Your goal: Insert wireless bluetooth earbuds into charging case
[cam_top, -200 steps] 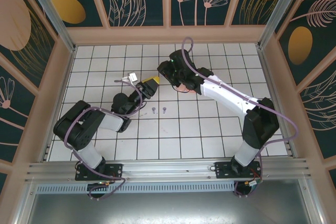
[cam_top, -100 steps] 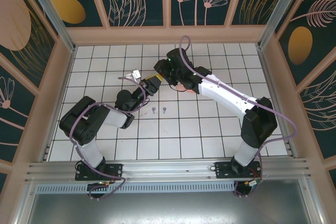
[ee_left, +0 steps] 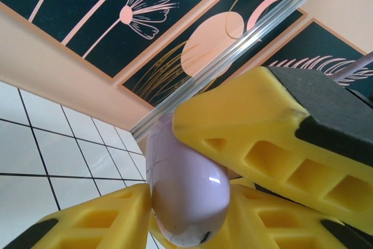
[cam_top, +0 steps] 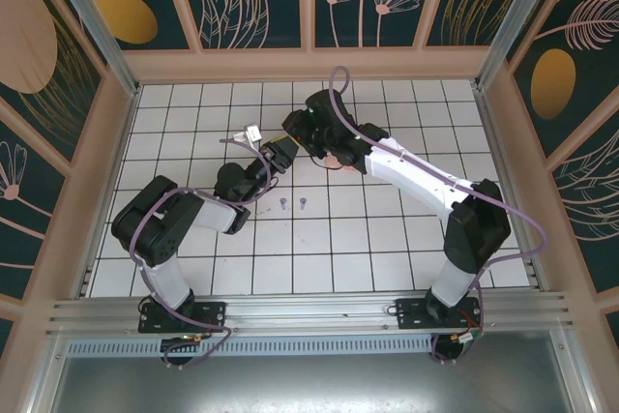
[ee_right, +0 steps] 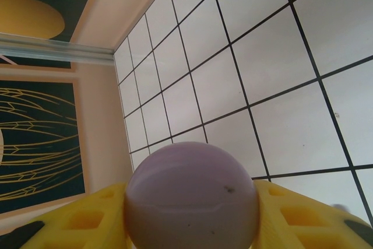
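Two earbuds [cam_top: 282, 204] side by side on table [cam_top: 368, 239], case [ee_left: 186, 196] behind them

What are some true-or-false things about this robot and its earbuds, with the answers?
1. The right gripper holds a lilac case. True.
2. Two earbuds lie on the tiles. True.
3. The fingers are blue. False: they are yellow.
4. Those two earbuds sit inside the case. False: they lie on the tiles, away from it.
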Controlling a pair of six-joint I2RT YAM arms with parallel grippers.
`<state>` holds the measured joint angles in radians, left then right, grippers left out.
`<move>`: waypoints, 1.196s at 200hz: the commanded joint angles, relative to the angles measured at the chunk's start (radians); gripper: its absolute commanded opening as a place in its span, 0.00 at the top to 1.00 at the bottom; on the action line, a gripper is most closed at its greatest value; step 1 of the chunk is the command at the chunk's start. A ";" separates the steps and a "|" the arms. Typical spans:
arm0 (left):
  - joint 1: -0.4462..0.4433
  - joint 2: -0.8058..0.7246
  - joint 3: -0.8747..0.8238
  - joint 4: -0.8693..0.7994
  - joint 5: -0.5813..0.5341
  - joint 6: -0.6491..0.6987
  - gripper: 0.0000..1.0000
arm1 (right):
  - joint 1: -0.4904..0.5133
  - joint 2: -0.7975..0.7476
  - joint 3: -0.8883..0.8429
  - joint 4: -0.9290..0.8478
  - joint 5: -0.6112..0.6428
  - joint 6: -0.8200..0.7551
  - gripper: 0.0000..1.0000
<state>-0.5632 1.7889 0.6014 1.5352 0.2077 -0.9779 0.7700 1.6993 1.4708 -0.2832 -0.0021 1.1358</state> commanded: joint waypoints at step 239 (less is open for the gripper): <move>-0.004 0.053 0.001 0.168 -0.074 -0.082 1.00 | -0.048 -0.183 -0.102 0.099 0.068 0.048 0.25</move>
<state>-0.5686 1.8431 0.6052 1.5967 0.1444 -1.0370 0.7517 1.6382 1.4059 -0.2054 0.0181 1.2118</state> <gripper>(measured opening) 0.213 0.743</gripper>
